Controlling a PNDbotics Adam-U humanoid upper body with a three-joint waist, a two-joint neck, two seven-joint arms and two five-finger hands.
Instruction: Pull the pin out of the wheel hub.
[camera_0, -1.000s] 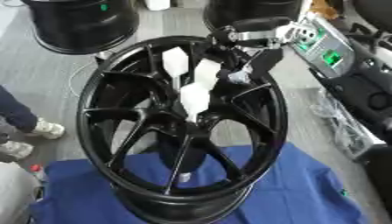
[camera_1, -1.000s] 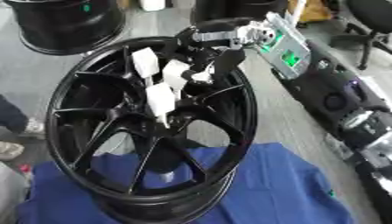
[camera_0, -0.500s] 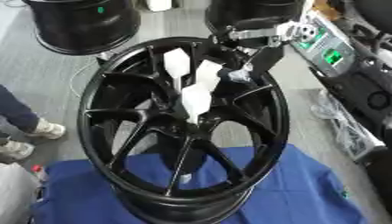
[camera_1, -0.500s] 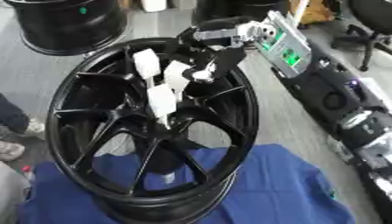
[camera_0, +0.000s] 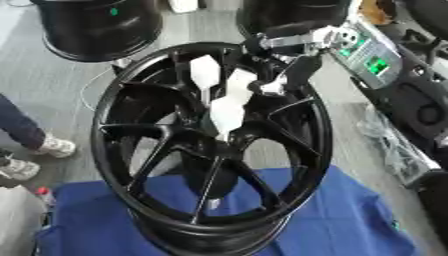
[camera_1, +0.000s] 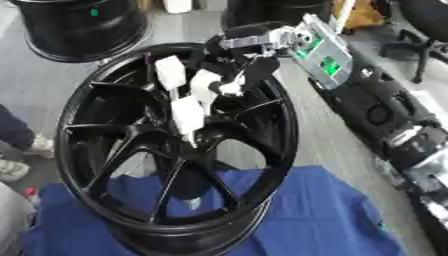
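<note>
right hand (camera_0: 229, 97) fingers straight, apart, over black wheel's back right part

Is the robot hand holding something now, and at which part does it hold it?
It cannot be told. The right hand reaches over the black spoked wheel beside white blocky pieces at the hub; no grasp is visible.
</note>
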